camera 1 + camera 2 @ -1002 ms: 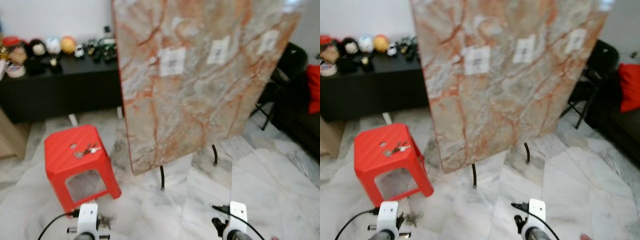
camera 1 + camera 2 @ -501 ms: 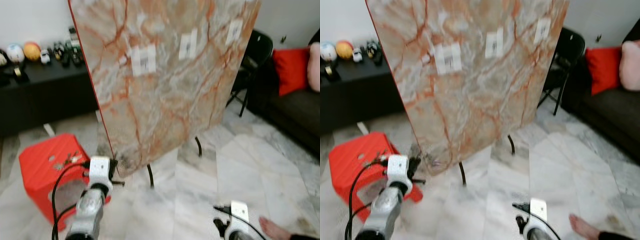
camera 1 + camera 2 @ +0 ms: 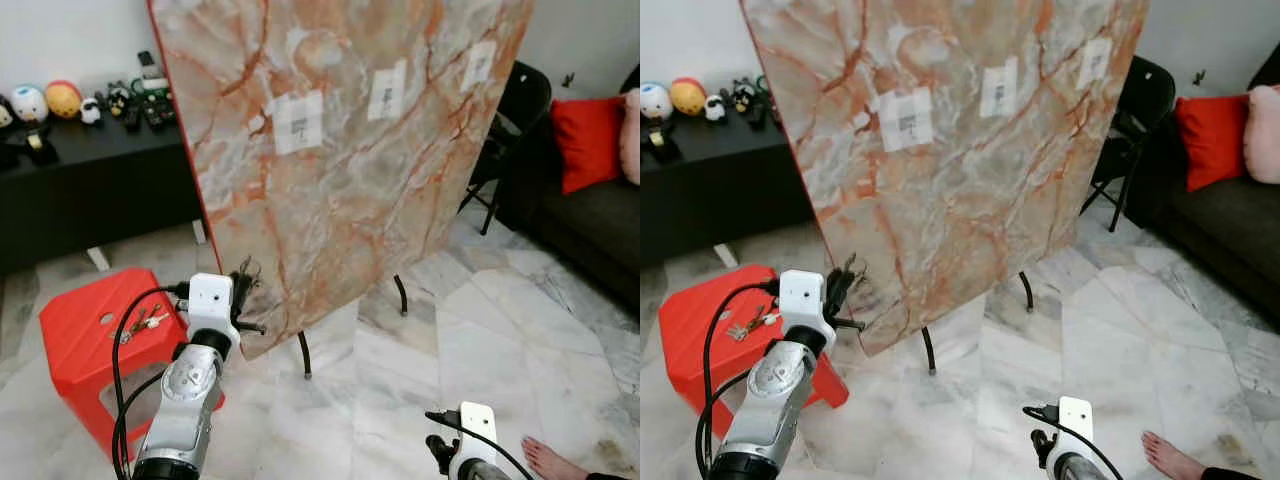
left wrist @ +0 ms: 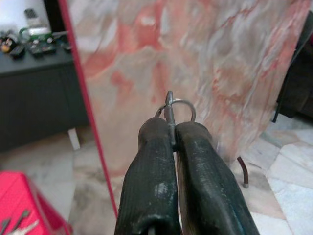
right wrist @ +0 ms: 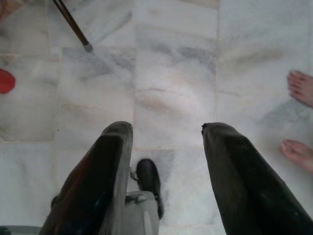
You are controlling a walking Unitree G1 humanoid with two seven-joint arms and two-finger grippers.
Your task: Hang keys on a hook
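The keys (image 4: 172,105) are up off the stool, their ring pinched at the tips of the left gripper (image 4: 173,137), whose black fingers (image 4: 151,161) are pressed together on it. From where I stand the left arm is raised in front of the lower left corner of the big marble-patterned board (image 3: 350,170), with the ring close to the board's red edge. The hooks must be low on the board's face, near the left gripper, though I can't make them out. A second bunch of keys (image 3: 140,323) lies on top of the red stool (image 3: 75,335), near its board-side edge.

So, as I read it, the pickup is done and the carry is under way; what's left is bringing the ring to a hook and letting it drop on.

The right gripper (image 5: 166,142) hangs idle, fingers spread wide over the marble floor (image 3: 480,340). A person's bare foot (image 3: 555,462) is on the floor just beside it.
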